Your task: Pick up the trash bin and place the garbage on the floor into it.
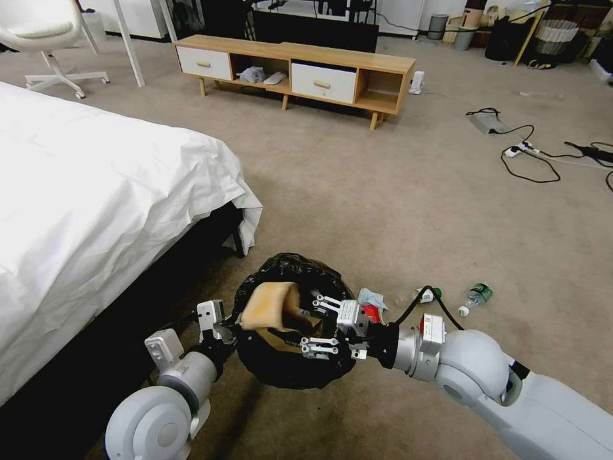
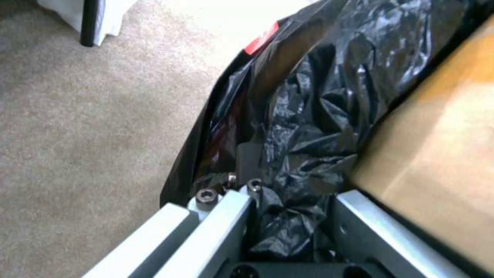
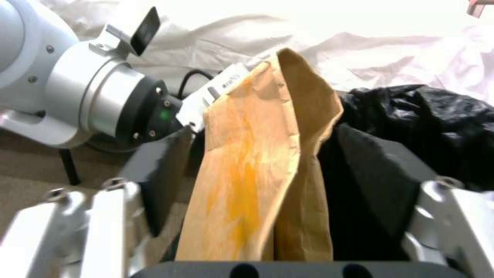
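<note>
**A:** ok so where's the bin right now?

**B:** The trash bin (image 1: 290, 374) is up off the floor (image 1: 396, 204), held out in front of the robot just past the corner of the white bed (image 1: 96, 204). The left gripper (image 1: 225, 329) has it by the near-left rim. In the left wrist view its fingers (image 2: 360, 224) sit narrow, pinched onto the crinkled black liner (image 2: 308, 127).

**A:** and the other arm?

**B:** The right gripper (image 1: 311, 327) is reaching in over the bin's mouth from the right side. The brown paper bag (image 1: 271, 306) stands upright in there, between its fingers. From the right wrist view the fingers (image 3: 159, 170) are spread wide, one each side of the bag, and they don't look clamped on it.

**A:** anything left on the carpet?

**B:** Yeah, just right of the bin: a bluish tissue (image 1: 371, 298), something red (image 1: 371, 313) tucked behind the right wrist, and two bottles (image 1: 477, 295) a bit further right. Black cables (image 1: 530, 153) lie well off, toward the far wall.
</note>
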